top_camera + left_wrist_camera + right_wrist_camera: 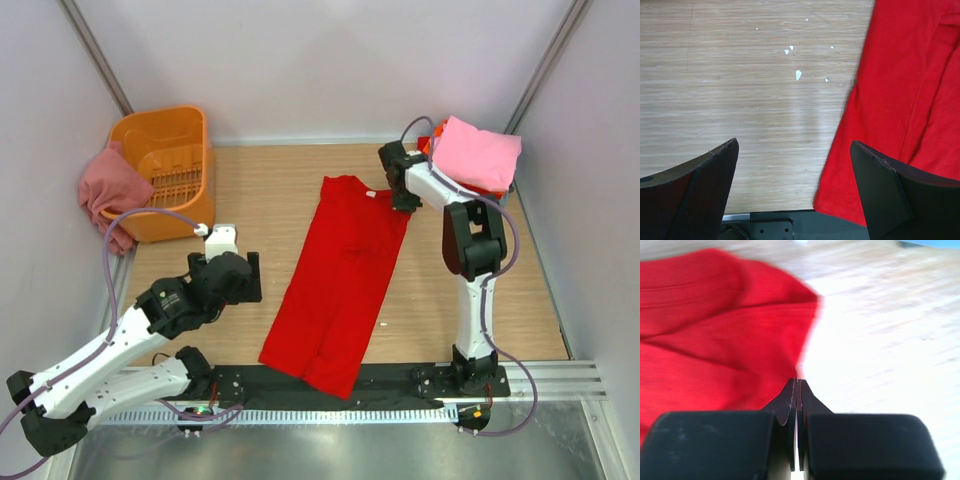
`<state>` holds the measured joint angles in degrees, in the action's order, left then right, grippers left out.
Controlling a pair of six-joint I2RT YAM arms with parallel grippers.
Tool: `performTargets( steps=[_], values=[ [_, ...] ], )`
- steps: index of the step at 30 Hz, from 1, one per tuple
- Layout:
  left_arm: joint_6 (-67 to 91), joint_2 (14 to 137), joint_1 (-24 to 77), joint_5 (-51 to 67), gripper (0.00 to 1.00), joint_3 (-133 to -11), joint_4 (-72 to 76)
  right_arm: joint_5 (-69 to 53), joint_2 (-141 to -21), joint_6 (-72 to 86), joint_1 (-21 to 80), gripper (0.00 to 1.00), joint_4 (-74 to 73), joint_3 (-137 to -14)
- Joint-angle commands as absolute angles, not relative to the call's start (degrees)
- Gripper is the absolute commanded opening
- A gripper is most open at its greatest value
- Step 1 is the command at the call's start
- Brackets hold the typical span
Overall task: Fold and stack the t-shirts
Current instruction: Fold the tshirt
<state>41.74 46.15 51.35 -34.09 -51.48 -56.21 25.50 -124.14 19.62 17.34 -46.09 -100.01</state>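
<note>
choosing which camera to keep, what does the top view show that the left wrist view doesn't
Only the top view: the orange basket with a dusty rose shirt draped at its left side, the pink shirt at the far right, and the right pincer closed at the red t-shirt's far right corner. Only the left wrist view: small white flecks on the boards. Both: the left pincer, its fingers spread wide, and the red t-shirt's left edge lying on the wooden table.

My fixed camera high above the table (250, 200), looking down, my two wrist cameras close and low, all three sharing the red t-shirt (345, 270).
</note>
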Motion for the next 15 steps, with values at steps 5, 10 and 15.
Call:
performTargets(
  steps=[5,10,15],
  values=[
    [42.3,46.1,51.2,-36.0,0.93,-51.9,-55.7,21.4,-113.6,18.5,17.2,0.01,-43.2,-96.9],
    [42.5,45.8,51.2,-36.2,0.93,-52.0,-56.0,21.4,-113.8,19.0,22.7,0.02,-44.7,-100.8],
    [42.6,45.8,51.2,-36.4,0.93,-52.0,-56.0,18.8,-117.7,19.6,24.8,0.02,-45.3,-103.7]
  ],
)
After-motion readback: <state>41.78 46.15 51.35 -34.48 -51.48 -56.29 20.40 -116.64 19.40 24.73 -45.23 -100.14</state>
